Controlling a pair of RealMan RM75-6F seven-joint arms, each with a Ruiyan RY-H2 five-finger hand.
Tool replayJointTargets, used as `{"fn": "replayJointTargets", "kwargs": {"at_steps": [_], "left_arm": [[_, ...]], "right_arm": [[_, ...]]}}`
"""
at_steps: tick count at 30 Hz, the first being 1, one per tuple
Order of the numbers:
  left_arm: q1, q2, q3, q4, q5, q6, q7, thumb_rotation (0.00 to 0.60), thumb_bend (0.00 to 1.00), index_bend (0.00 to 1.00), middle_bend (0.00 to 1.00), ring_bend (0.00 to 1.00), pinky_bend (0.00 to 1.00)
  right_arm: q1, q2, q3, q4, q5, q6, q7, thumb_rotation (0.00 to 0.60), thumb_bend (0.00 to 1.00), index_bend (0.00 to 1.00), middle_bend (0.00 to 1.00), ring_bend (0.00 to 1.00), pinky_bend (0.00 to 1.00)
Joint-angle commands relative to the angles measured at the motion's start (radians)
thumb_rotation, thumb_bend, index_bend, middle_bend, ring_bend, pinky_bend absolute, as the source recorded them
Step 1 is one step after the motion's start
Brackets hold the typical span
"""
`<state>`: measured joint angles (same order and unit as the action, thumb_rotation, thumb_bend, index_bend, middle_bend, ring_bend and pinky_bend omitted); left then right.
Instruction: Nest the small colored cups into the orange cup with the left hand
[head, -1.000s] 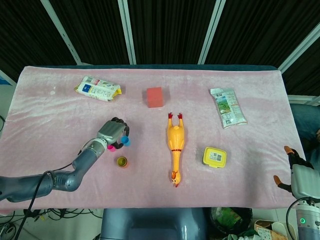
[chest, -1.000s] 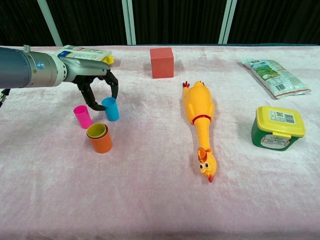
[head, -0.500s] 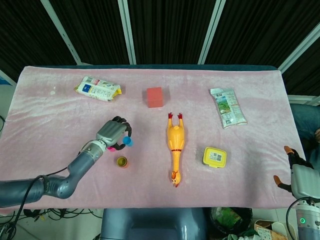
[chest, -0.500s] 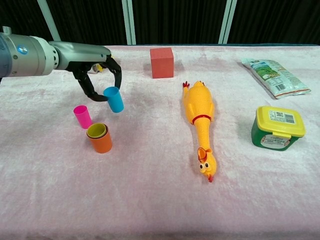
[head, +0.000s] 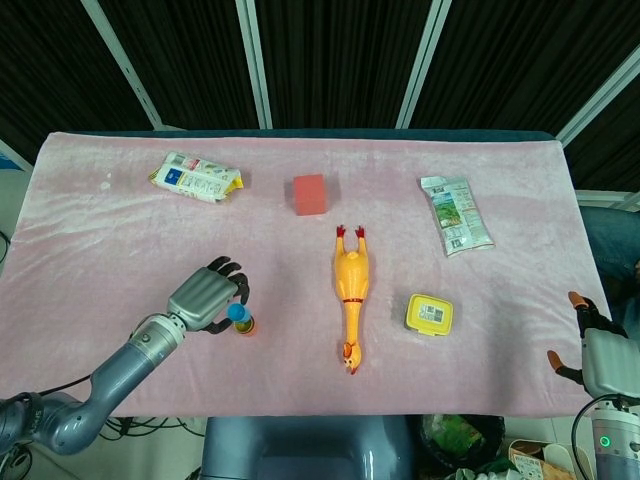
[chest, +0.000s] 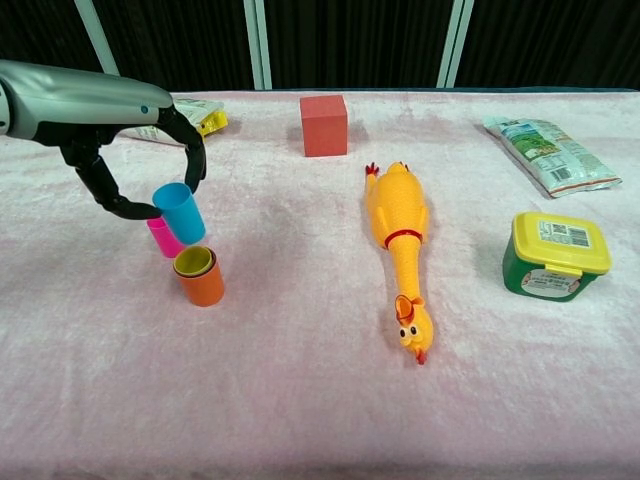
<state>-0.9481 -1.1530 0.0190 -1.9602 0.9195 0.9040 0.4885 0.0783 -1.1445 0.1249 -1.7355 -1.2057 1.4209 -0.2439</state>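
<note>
Item count on the table:
- Small plastic cups: four, namely one blue cup (chest: 181, 211), one pink cup (chest: 160, 237), one yellow-green cup (chest: 193, 262), one orange cup (chest: 203, 286).
- Yellow rubber chicken (chest: 399, 236): one.
- Red cube block (chest: 323, 125): one.
- Snack packets: two.
- Yellow-lidded green tub (chest: 554, 256): one.

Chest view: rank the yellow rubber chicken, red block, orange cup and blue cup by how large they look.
1. Yellow rubber chicken, clearly largest.
2. Red block, though it sits farther from the camera.
3. Orange cup and blue cup, the latter held by the left hand: these look about alike, so no ranking.
</note>
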Motion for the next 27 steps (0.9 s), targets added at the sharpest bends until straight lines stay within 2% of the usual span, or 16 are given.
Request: {"fn": "replayJointTargets", "kwargs": {"at_steps": [1,20,22,27], "left_arm": [[0.001,-0.006,0.003,0.009,-0.003,-0.005,0.003,0.6,0.35,0.46,0.27,0.11,0.09],[-0.018,-0.093,0.008,0.111,-0.031,-0.08,0.003,0.6,0.35,0.45,0.27,0.11,0.09],[-0.021,-0.099,0.008,0.115,-0.038,-0.08,0.009,0.6,0.33,0.41,0.26,0.11,0.09],[-0.033,-0.106,0.018,0.118,-0.065,-0.088,0.036,0.6,0.21,0.18,0.22,0.08,0.06]], "right_arm": [[0.0,0.0,0.0,0.0,0.0,0.0,0.0,0.6,0.17,0.11,0.12,0.25,0.26],[-0.001,0.002,0.001,-0.001,0.006,-0.001,0.002,0.6,0.18,0.11,0.12,0.25,0.26],[-0.001,0.002,0.001,-0.002,0.006,-0.001,0.002,0.6,0.17,0.11,0.12,0.25,0.26],[0.0,0.002,0.002,-0.002,0.008,-0.003,0.003,0.6,0.17,0.11,0.12,0.25,0.26]]}}
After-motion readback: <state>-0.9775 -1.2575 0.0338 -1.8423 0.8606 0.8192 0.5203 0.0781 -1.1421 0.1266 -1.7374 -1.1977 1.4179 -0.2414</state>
